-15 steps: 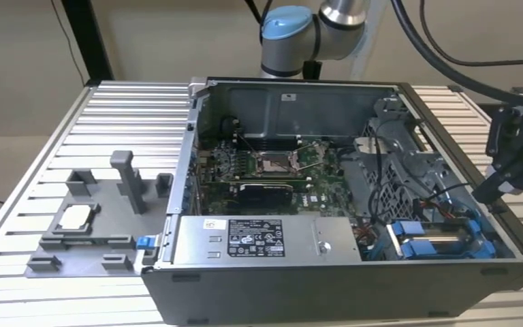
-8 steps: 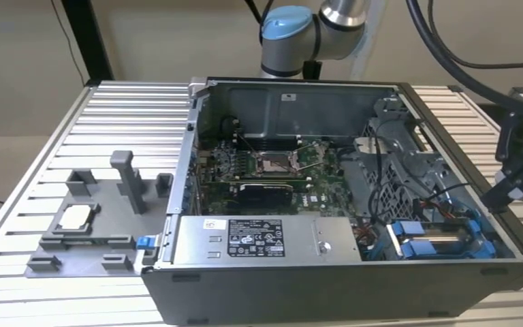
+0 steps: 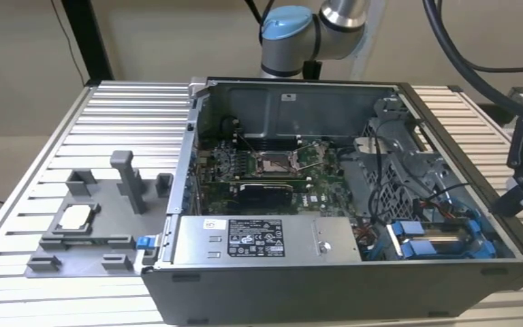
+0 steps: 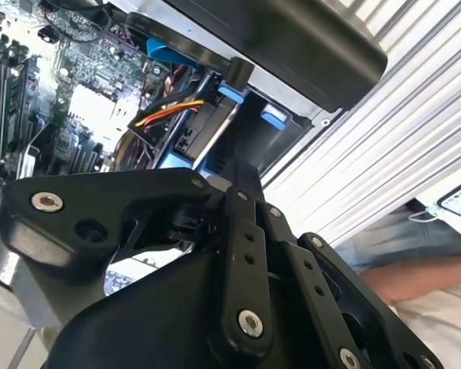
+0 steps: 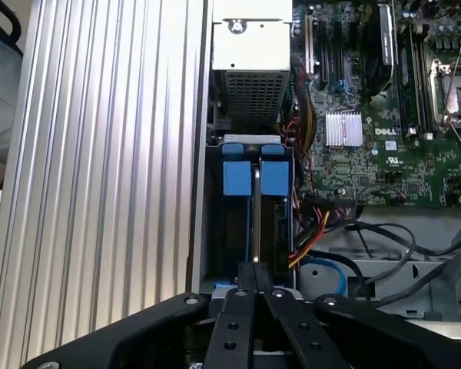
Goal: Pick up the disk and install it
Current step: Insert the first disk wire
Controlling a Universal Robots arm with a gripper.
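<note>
The disk (image 3: 443, 238) sits in the drive bay at the front corner of the open computer case (image 3: 334, 279), on the exterior view's right, its silver body framed by blue plastic. In the first wrist view its blue bracket (image 5: 240, 178) and thin silver edge lie straight beyond my fingertips. My gripper (image 3: 516, 197) hangs just outside the case's side wall, above and apart from the disk. The fingers (image 5: 246, 300) meet at a point, shut with nothing between them. In the second wrist view my gripper (image 4: 246, 175) points at the bay's blue tabs (image 4: 230, 92).
A grey tray (image 3: 107, 252) with a small square chip (image 3: 78, 216) stands on the exterior view's left. A grey box with a white label (image 3: 252, 238) fills the case front. Motherboard (image 3: 275, 162) and cables (image 5: 323, 223) lie beside the bay. A person's arm (image 4: 415, 277) is near the slatted table (image 5: 100, 154).
</note>
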